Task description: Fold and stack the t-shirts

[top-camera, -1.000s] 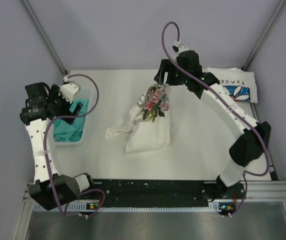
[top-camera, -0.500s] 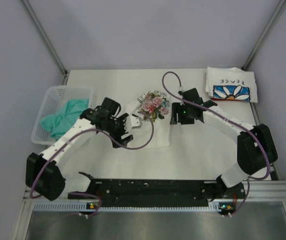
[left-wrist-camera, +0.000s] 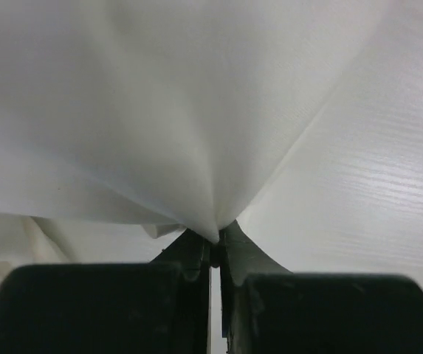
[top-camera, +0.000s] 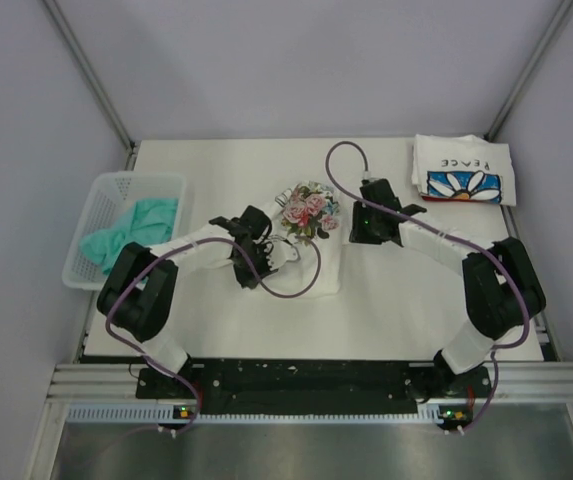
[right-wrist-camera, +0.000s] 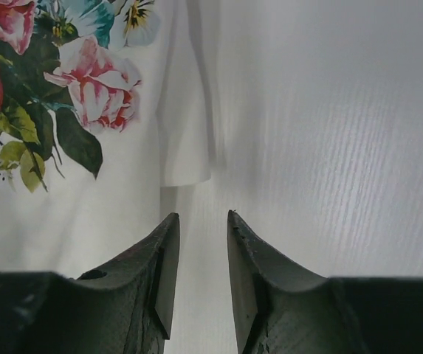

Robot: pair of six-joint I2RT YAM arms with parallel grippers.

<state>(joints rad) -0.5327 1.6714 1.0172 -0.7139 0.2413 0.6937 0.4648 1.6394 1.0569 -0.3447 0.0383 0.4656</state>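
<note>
Roughly mid-surface lies the flower-print t-shirt (top-camera: 306,212), bunched and only part flattened, rose print facing up at its far end. Left pincer (top-camera: 274,253) sits at the shirt's left edge. In the left wrist view the left pincer (left-wrist-camera: 212,247) is pressed together on a fold of plain white cloth (left-wrist-camera: 196,133), which is pulled up into a tent shape from the pinch point. Right pincer (top-camera: 354,228) is at the shirt's right edge, just beside the print. In the right wrist view the right pincer (right-wrist-camera: 202,217) has its fingers narrowly spread with nothing between them, tips over the line where the shirt's hem (right-wrist-camera: 185,173) meets the bare surface (right-wrist-camera: 329,147). Roses and leaves (right-wrist-camera: 63,88) fill the left of that view.

PEACE daisy t-shirt (top-camera: 463,170) lies folded flat at the far right corner of the surface (top-camera: 406,310), well apart from both arms. Teal t-shirt (top-camera: 131,228) is crumpled inside the white mesh basket (top-camera: 106,183) at the left edge, one part draped toward the basket's near side. A purple cable (top-camera: 291,295) from the left arm loops across the near part of the flower shirt.
</note>
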